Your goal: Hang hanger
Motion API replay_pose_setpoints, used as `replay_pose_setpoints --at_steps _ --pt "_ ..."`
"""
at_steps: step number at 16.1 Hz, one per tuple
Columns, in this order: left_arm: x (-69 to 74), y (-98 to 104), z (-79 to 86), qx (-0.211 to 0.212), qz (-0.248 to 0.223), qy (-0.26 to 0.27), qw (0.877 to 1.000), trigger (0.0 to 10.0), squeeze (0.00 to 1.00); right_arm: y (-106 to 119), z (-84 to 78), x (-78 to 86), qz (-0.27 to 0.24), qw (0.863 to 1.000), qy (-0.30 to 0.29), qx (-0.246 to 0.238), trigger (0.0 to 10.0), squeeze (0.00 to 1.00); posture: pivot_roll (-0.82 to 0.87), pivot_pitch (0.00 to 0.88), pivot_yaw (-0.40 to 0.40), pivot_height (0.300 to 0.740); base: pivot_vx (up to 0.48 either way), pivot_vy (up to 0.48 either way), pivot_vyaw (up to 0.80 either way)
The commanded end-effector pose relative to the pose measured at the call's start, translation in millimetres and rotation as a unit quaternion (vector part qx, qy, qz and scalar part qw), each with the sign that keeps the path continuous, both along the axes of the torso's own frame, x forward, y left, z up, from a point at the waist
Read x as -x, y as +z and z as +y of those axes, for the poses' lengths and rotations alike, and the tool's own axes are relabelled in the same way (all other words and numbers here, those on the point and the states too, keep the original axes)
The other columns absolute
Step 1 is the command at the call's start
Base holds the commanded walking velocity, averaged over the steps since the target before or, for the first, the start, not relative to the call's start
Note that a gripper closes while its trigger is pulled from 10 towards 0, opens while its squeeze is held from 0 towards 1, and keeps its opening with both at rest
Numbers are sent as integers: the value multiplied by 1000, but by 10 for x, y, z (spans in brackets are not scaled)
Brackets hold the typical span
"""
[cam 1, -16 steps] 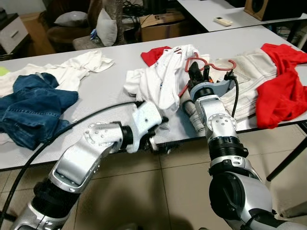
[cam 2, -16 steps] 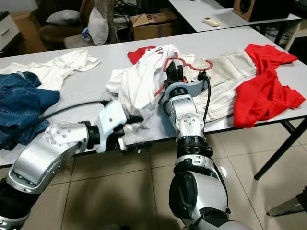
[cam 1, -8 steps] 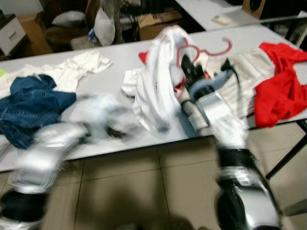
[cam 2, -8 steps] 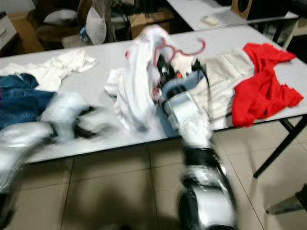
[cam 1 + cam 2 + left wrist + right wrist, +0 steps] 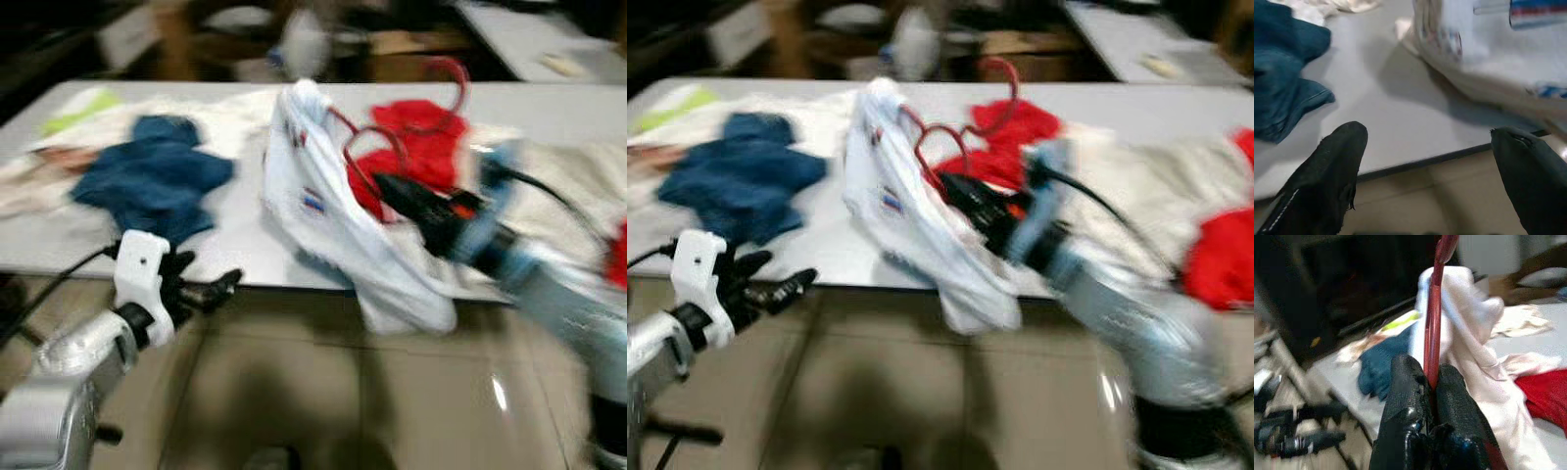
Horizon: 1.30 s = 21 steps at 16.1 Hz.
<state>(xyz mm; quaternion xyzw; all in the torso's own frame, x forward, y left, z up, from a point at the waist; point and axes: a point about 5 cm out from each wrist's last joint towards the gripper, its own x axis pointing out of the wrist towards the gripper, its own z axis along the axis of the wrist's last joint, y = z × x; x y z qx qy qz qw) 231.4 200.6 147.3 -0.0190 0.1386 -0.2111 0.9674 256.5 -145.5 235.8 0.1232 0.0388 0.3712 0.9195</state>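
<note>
Blurred head views, read from left to right. At lower left, the left gripper (image 5: 211,291) on its silver arm sits below and in front of the near edge of the long grey table (image 5: 235,250); in the left wrist view its two black fingers (image 5: 1327,178) stand wide apart with bare table edge and floor between them, holding nothing. On the table at upper left lie a pale cream cloth (image 5: 59,162) and a crumpled blue denim garment (image 5: 152,181). At centre, a white garment with small red-and-blue marks (image 5: 333,220) hangs draped from a red wire hanger (image 5: 377,147), raised above the table and over its front edge; the hanger's hook rises toward the upper middle of the frame. The right gripper (image 5: 397,191), at centre right, has its jaws closed on the hanger; in the right wrist view the black fingers (image 5: 1408,387) pinch the red wire between them. Behind lies a red garment (image 5: 416,132), and at far right an off-white cloth (image 5: 573,196).
</note>
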Motion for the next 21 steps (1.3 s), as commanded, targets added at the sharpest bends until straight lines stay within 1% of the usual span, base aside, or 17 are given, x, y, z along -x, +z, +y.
replay_pose_setpoints --at_steps 1,2,3,4,5,6,8,9,10,11,12,13,14,17,19,21 --pt "-4 46 -1 0 -11 5 1000 10000 0 82 25 63 -15 1000 20 -5 10000 0 -20 0 73 740 0 0 788" --pt "-16 5 -42 -7 -9 20 1000 10000 0 49 -29 158 -7 999 25 34 10000 0 -27 0 74 740 0 0 794" --pt "-18 -26 -106 -36 -17 22 999 10000 0 -6 -58 246 4 998 22 55 10000 0 -38 0 83 740 0 0 800" --pt "-10 -29 -176 -49 -24 15 998 10000 0 -60 -76 295 11 998 13 68 10000 0 -47 0 90 740 0 0 800" --pt "-6 -14 -250 -53 -29 2 998 10000 0 -107 -86 328 21 997 2 77 10000 0 -59 0 100 740 0 0 800" --pt "-4 -9 -276 -53 -30 -2 998 10000 0 -124 -88 341 26 997 -1 77 10000 0 -59 0 100 740 0 0 800" --pt "-34 -39 -358 -75 -35 -29 996 10000 0 -165 -68 444 34 997 4 76 10000 0 -92 0 132 740 0 0 800" --pt "-96 -57 -387 -49 -33 -22 998 10000 0 -220 -64 473 39 996 0 83 10000 0 -100 0 140 740 0 0 800" --pt "-141 -63 -385 -50 -34 -2 998 10000 0 -252 -79 488 48 994 -13 92 10000 0 -109 0 151 740 0 0 800" --pt "-146 -45 -432 -27 -30 -7 999 10000 0 -216 -68 523 44 995 -8 84 10000 0 -117 9 165 740 0 0 800" --pt "-138 -68 -457 -29 -26 -19 999 10000 0 -212 -74 548 41 995 -10 88 10000 0 -132 7 170 740 0 0 800" --pt "-144 -96 -457 -40 -25 -23 999 10000 0 -222 -78 558 41 995 -13 92 10000 0 -137 12 176 740 0 0 800" --pt "-159 -119 -464 -43 -24 -22 999 10000 0 -233 -66 584 42 995 -9 90 10000 0 -140 0 179 740 0 0 800" --pt "-216 -65 -515 -41 -41 -30 998 10000 0 -247 -41 626 43 995 13 93 10000 0 -131 0 170 740 0 0 800" --pt "-191 -66 -446 -33 -40 -10 999 10000 0 -265 0 604 47 994 19 100 10000 0 -131 7 164 740 0 0 800" --pt "-173 -99 -435 -40 -37 -6 999 10000 0 -272 -4 611 48 993 26 106 10000 0 -127 12 151 740 0 0 800"
